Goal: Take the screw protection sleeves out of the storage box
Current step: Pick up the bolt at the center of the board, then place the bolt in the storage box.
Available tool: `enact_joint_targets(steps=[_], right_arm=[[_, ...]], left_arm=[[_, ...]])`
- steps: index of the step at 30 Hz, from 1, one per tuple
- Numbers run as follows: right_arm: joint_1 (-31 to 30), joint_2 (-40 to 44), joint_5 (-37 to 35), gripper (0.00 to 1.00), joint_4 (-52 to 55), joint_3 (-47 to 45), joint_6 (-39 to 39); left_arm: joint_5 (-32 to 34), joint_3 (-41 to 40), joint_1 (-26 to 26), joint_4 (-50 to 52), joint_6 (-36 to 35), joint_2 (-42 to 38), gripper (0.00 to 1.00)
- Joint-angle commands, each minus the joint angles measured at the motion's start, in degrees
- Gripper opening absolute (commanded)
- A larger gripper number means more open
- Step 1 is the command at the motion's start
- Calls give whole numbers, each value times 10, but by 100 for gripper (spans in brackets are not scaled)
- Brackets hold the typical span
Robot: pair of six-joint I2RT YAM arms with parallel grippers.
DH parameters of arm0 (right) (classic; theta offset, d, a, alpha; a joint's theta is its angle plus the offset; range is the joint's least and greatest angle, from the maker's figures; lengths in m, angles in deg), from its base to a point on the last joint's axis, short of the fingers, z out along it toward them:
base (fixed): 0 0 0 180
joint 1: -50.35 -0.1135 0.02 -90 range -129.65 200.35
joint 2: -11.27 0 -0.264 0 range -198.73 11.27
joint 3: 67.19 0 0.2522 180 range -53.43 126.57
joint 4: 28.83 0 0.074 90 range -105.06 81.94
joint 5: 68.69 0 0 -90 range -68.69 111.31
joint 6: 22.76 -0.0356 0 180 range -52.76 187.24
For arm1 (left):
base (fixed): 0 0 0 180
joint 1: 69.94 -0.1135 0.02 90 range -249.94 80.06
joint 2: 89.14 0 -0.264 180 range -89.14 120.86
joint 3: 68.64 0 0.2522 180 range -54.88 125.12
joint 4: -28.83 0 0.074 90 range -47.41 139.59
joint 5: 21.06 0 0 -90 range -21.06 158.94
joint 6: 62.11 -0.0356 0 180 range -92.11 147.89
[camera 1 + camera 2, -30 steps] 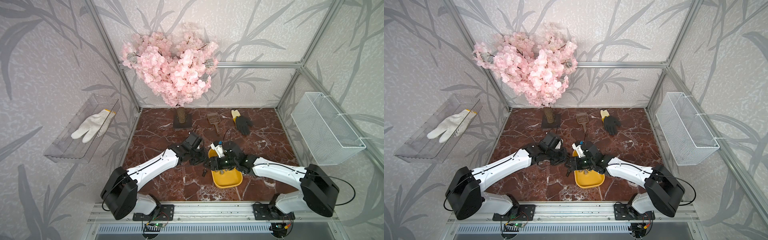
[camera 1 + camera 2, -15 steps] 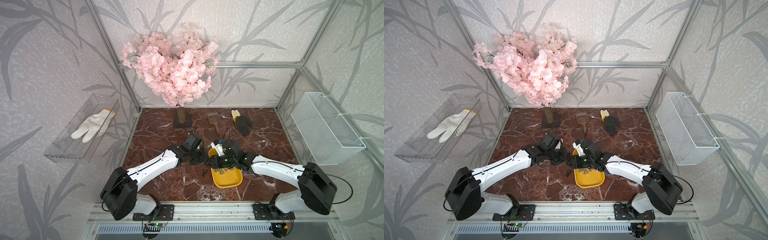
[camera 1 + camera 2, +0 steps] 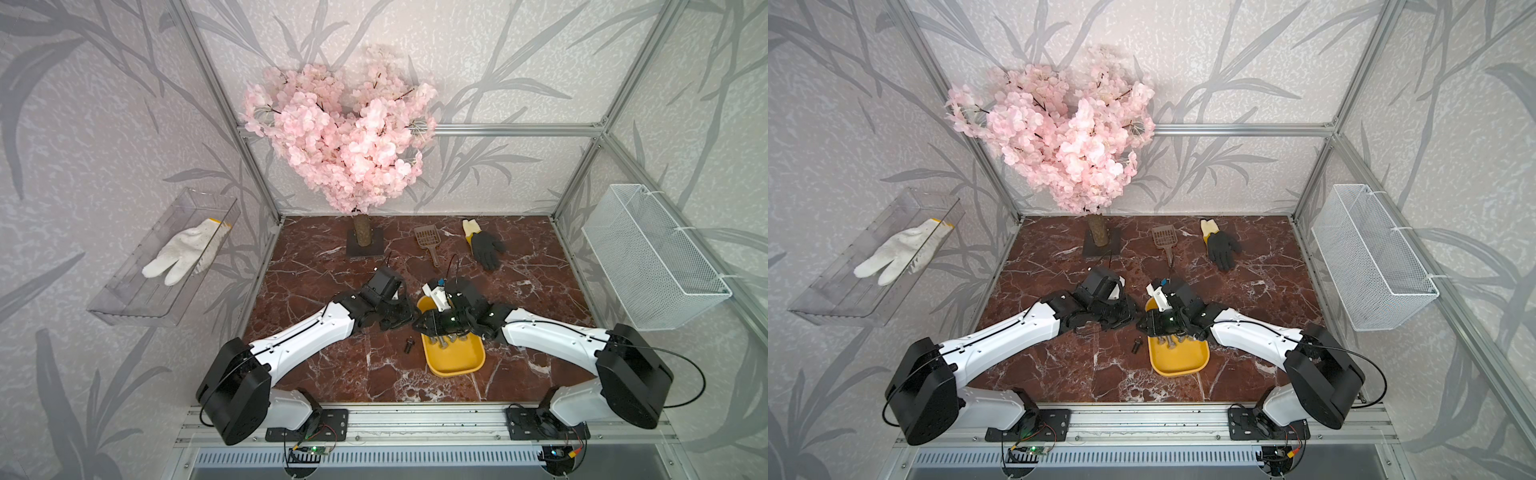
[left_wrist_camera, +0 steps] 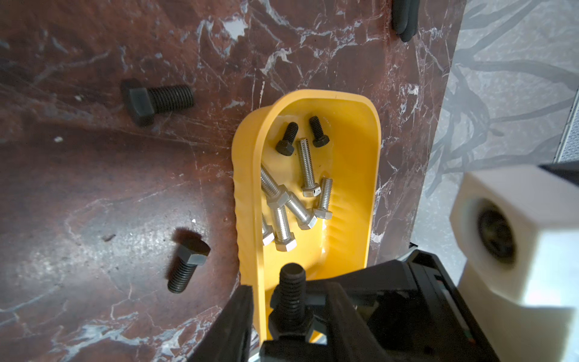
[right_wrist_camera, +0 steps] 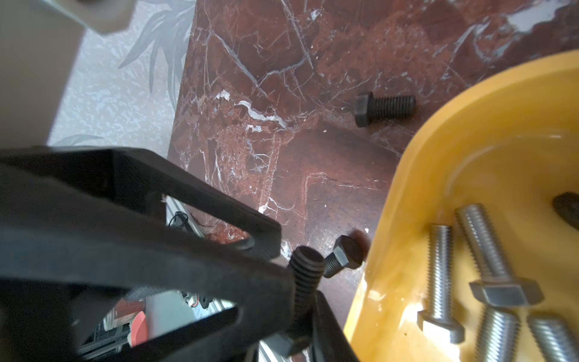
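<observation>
Five black sleeves show. One black sleeve [image 4: 291, 294] is up off the floor of the yellow tray [image 3: 457, 362], at the tray's 10 o'clock edge. The right jaws are pinched on its wider cap end, and its ribbed end stands free. The left jaws stand narrowly parted around it, and yellow shows between one finger [image 4: 233, 322] and the sleeve.

Two sleeves [image 4: 286, 139] lie inside the tray with the silver bolts [image 4: 307, 166]. Two more lie out on the tabletop [image 3: 332, 365]. One [image 3: 409, 345] is just beside the tray at its 9 o'clock, visible in both top views. The other [image 4: 188, 264] is close to the tray's wall and only the wrist views show it.

The tray sits a little toward 6 o'clock from the tabletop's centre. The left arm [image 3: 307, 336] reaches in from 8 o'clock and the right arm [image 3: 548, 338] from 4 o'clock.

At 12 o'clock stands a pink blossom tree [image 3: 340, 133] — a brown scoop [image 3: 427, 239] and a black glove [image 3: 486, 247] lie toward 1 o'clock. A clear bin [image 3: 124, 307] on the wall at 9 o'clock holds a white glove [image 3: 183, 253]. A wire basket [image 3: 648, 257] hangs at 3 o'clock.
</observation>
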Motion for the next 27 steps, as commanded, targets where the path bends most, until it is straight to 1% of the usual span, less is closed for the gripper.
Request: enact_joint_targets(steps=[1,3,6,10,15,19,25,27], right_arm=[[6,26,-36,6,24,20,30],[9,39,-65,5,67,21,50],[13,42,-114,5,128,30,83],[15,13,-177,4,192,61,132],[17,-38,-245,4,262,105,176],[18,-71,-259,4,269,117,194],[18,-103,-259,5,265,116,196],[18,-110,-260,6,260,114,196]], left_arm=[[0,5,0,38,-15,-18,49],[22,16,-7,66,-31,-25,52],[62,37,-15,115,-61,-25,53],[91,45,-18,143,-82,-20,54],[104,40,-18,156,-92,-20,54],[106,34,-18,155,-94,-19,54],[107,32,-18,153,-94,-14,54],[104,31,-17,152,-95,-12,54]])
